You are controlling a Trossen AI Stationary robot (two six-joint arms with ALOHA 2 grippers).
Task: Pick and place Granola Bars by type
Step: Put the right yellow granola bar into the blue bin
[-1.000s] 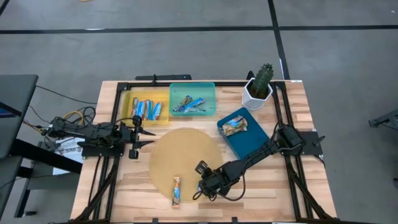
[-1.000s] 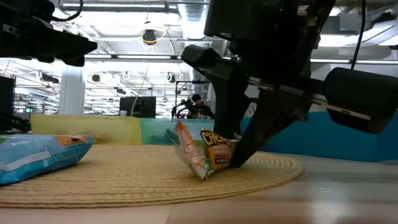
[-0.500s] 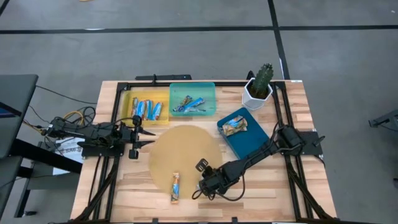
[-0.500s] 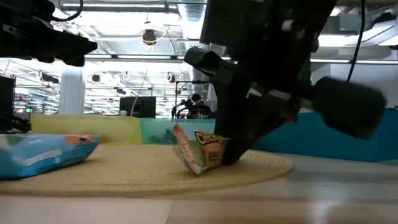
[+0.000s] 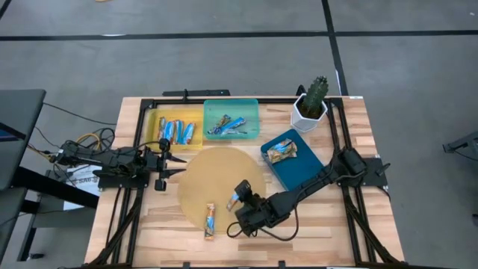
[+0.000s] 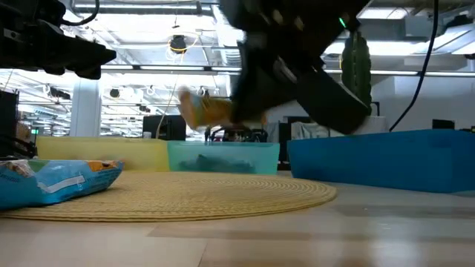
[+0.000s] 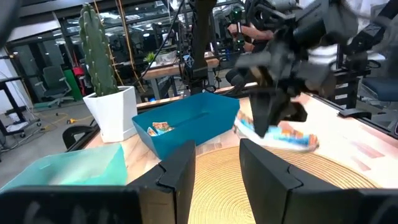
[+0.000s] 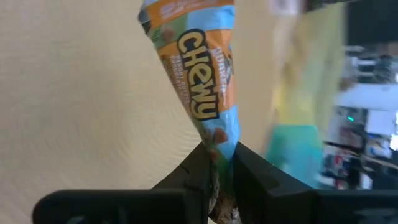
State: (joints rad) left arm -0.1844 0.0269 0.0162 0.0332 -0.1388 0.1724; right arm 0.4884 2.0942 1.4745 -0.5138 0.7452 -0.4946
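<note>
A: What can't be made out? The right gripper (image 6: 245,111) is a dark smear in the low view, and the orange-and-blue wrapped granola bar (image 6: 200,110) beside it is too blurred to read.

B: In the right wrist view that bar's (image 8: 202,93) lower end is hidden between the fingers (image 8: 198,171).

A: The bright blue wrapped bar (image 6: 56,182) on the round woven straw mat (image 6: 185,196) is cut off at the low view's left edge.

B: From above, the wrappers in the teal plastic tray (image 5: 254,119) beyond the mat are too small to tell apart.
</note>
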